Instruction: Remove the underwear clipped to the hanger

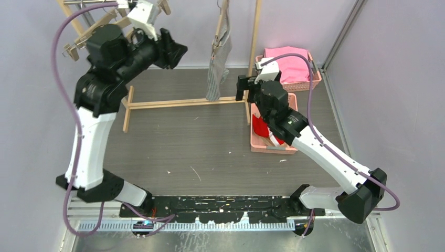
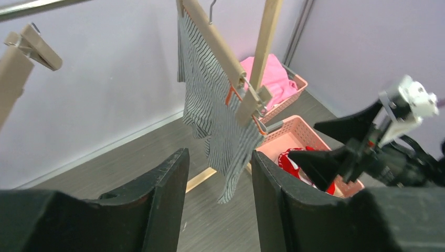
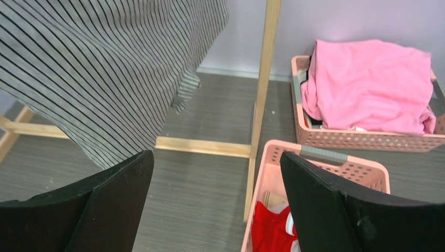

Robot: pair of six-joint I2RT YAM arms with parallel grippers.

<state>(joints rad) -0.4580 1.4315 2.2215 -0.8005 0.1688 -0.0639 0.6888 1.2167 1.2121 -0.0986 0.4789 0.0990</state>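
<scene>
The grey-and-white striped underwear [image 1: 218,71] hangs clipped to a wooden hanger [image 2: 225,58] on the wooden rack [image 1: 178,103]; it also shows in the left wrist view [image 2: 220,121] and the right wrist view [image 3: 99,73]. The red underwear with white trim [image 1: 261,128] lies in the near pink basket [image 1: 268,147], also in the right wrist view [image 3: 270,231]. The cream piece is not clearly seen. My left gripper [image 1: 178,52] is open and empty, raised left of the striped piece. My right gripper [image 1: 240,88] is open and empty, just right of its lower hem.
A second pink basket [image 1: 299,84] at the back right holds a pink cloth [image 1: 288,62]. Empty wooden clip hangers [image 1: 78,44] hang at the back left. The rack's base bars lie on the grey table. Walls close in on the left, the back and the right.
</scene>
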